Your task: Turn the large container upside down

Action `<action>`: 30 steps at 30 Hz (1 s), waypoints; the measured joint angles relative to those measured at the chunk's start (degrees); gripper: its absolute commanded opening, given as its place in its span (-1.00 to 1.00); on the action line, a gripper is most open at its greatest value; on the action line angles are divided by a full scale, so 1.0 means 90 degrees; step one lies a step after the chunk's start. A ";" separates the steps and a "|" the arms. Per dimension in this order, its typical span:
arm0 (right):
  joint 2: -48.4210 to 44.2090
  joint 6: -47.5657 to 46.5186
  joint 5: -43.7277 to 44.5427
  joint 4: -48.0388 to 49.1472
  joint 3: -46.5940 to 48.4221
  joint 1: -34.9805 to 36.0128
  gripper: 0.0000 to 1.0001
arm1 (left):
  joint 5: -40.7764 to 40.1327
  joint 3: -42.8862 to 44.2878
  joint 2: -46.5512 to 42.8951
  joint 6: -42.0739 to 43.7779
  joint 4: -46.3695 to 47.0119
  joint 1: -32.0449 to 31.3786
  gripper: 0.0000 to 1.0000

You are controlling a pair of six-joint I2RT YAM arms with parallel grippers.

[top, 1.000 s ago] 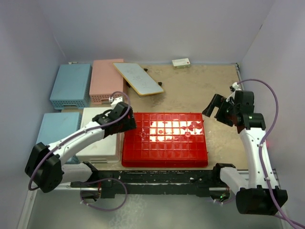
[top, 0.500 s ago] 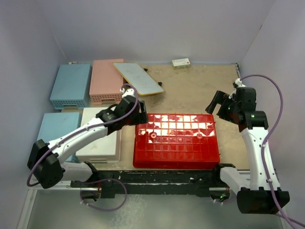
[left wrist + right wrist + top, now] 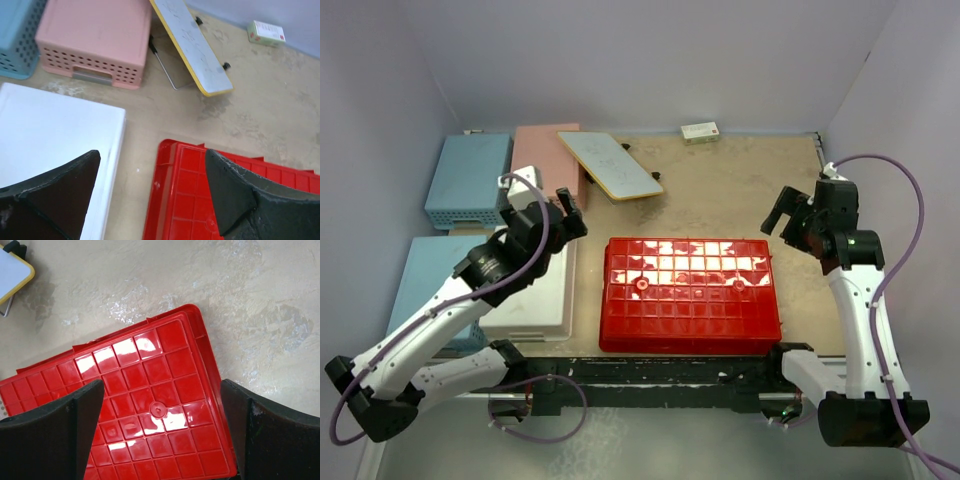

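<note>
Top external: the large container (image 3: 690, 295) lies upside down, grid-ribbed underside up, at near centre of the surface (image 3: 740, 190). A white basket (image 3: 535, 290) sits just beside it at 9 o'clock. The left pincer (image 3: 568, 212) is spread wide and empty at the container's 10 o'clock. The right pincer (image 3: 782, 220) is wide and empty at 2 o'clock. Farther back are a pink basket (image 3: 545, 165) and a tilted yellow-edged board (image 3: 610, 165).
</note>
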 measured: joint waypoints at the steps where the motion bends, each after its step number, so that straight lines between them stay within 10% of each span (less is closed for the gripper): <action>1: 0.0000 0.0032 0.0039 0.0000 0.0000 0.0000 1.00 | -0.0177 -0.0056 -0.0138 -0.0015 -0.0010 0.0000 0.66; 30: -0.0316 0.0155 0.0542 0.0049 -0.0304 0.0005 0.99 | -0.2135 -0.0806 -0.1064 -0.0624 -0.0204 0.0005 0.64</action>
